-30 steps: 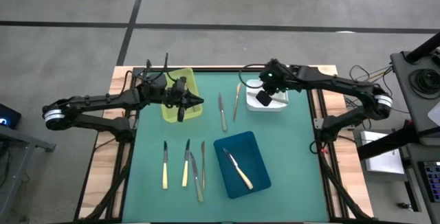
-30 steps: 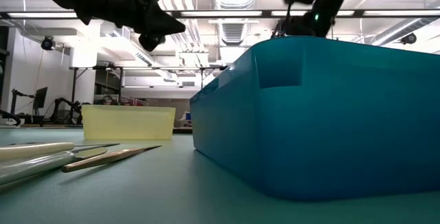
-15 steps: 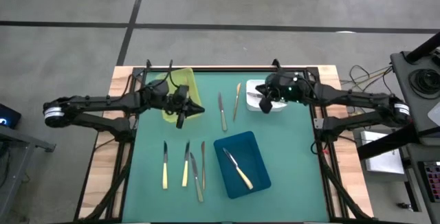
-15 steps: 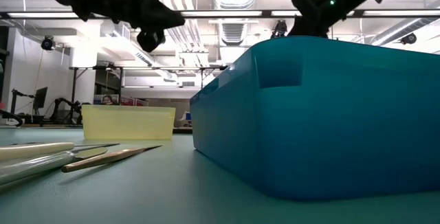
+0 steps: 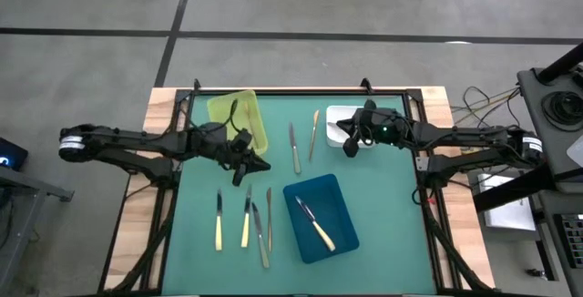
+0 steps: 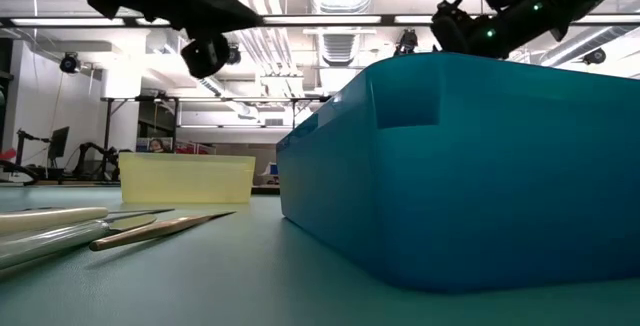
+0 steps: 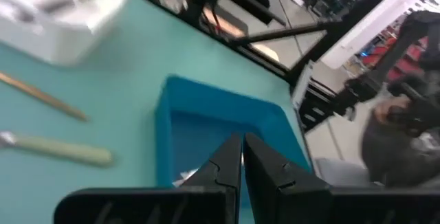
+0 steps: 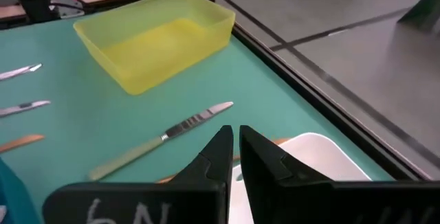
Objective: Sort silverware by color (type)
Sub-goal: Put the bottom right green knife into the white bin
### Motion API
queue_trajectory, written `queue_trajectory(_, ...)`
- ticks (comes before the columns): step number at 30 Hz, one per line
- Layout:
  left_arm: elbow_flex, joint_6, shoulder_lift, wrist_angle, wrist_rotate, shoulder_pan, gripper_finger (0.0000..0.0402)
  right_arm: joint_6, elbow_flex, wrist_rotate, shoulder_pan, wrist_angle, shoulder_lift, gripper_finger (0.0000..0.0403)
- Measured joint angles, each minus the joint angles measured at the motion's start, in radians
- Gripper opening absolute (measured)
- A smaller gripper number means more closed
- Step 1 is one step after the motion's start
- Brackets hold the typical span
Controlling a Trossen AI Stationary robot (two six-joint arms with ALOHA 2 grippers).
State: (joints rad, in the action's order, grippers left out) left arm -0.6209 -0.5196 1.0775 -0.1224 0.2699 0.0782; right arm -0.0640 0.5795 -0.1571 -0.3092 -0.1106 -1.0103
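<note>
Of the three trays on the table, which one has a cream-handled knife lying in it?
The blue tray, nearest the bottom edge in the high view: a cream-handled knife lies diagonally inside. The yellow tray and the white tray show none.

Left gripper [image 5: 256, 163], right gripper [image 5: 349, 147]: jaws shut, empty.

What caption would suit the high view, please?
Both grippers, left and right, shut and empty above loose silverware between three trays.
</note>
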Motion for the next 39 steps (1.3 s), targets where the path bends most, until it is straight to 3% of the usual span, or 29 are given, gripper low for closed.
queue_trajectory(12,0.0,-0.334,0.0,0.13,-0.002,-0.118,0.0,0.012,-0.037,0.0,0.0,-0.006,0.0,0.0018)
queue_trajectory(17,0.001,-0.374,0.0,0.169,-0.025,-0.13,0.0,-0.012,-0.038,-0.017,0.0,0.009,0.0,0.0018)
queue_trajectory(19,0.001,-0.367,0.0,0.169,-0.026,-0.125,0.0,-0.034,0.007,-0.061,-0.002,0.115,0.0,0.0018)
queue_trajectory(23,-0.01,-0.318,0.0,0.175,-0.027,-0.106,0.0,-0.047,0.203,-0.149,-0.028,0.548,-0.035,0.0018)
queue_trajectory(29,-0.086,-0.167,0.0,0.223,-0.029,-0.068,0.0,-0.065,0.485,-0.043,-0.125,1.034,-0.195,0.0018)
queue_trajectory(34,-0.197,0.027,0.0,0.397,-0.091,-0.039,0.0,0.001,0.611,-0.019,-0.204,1.198,-0.364,0.0018)
queue_trajectory(39,-0.319,0.184,0.0,0.652,-0.338,-0.036,0.0,0.048,0.692,0.105,-0.252,1.278,-0.477,0.0046)
